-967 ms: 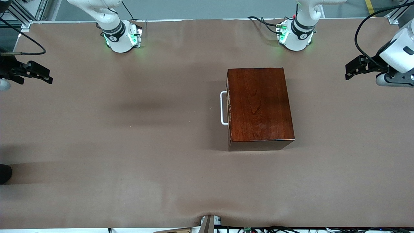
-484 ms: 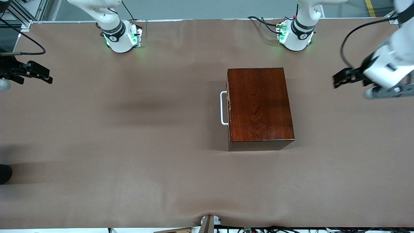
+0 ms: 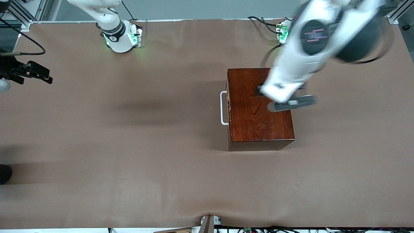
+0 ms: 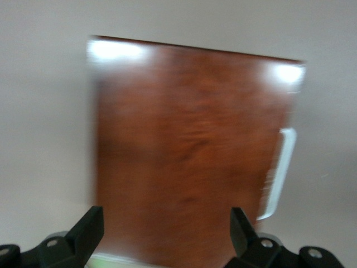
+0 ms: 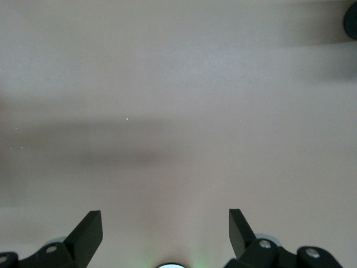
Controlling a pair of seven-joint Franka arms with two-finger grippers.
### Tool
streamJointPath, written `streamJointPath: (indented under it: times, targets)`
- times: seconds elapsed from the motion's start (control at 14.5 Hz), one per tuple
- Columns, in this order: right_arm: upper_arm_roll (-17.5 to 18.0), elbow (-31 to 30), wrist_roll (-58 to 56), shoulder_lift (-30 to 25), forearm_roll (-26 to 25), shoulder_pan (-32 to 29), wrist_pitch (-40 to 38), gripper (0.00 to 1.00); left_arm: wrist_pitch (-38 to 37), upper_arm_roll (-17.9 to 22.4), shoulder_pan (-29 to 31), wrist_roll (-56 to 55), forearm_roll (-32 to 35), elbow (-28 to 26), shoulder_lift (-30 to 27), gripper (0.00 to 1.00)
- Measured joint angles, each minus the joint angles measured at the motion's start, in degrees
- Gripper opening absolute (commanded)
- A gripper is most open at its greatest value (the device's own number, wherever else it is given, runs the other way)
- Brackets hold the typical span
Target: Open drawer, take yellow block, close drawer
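The dark reddish-brown wooden box (image 3: 255, 119) stands on the table with its drawer (image 3: 229, 111) pushed in. The drawer's white bar handle (image 3: 223, 108) faces the right arm's end of the table. No yellow block shows in any view. My left gripper (image 3: 260, 91) hangs over the box top, open and holding nothing; the left wrist view looks down on the box (image 4: 189, 151) and the handle (image 4: 281, 167) between the spread fingers of the left gripper (image 4: 166, 215). My right gripper (image 3: 45, 75) waits open over the table's edge at the right arm's end, with only bare cloth under it (image 5: 165, 218).
Brown cloth (image 3: 129, 145) covers the whole table. A black cable (image 3: 29, 43) loops at the right arm's end, and a dark rounded object (image 3: 5, 173) sits at that edge nearer the front camera. Both arm bases (image 3: 121, 37) stand along the table's back.
My left arm has swung fast from the table's edge at its own end to over the box top. The right arm and the box have not moved.
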Motion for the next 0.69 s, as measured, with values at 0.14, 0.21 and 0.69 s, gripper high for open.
streamJointPath:
  times: [0.14, 0.21, 0.69]
  targets:
    - [0.0, 0.0, 0.0, 0.0, 0.0, 0.0, 0.0, 1.00, 8.4, 0.1, -4.9, -5.9, 0.0, 1.2, 5.2, 1.00]
    - [0.0, 0.0, 0.0, 0.0, 0.0, 0.0, 0.0, 1.00, 12.0, 0.2, -6.8, -7.7, 0.0, 1.6, 7.3, 1.00]
    - [0.0, 0.0, 0.0, 0.0, 0.0, 0.0, 0.0, 1.00, 16.4, 0.4, -14.3, -8.8, 7.1, 2.4, 16.0, 1.00]
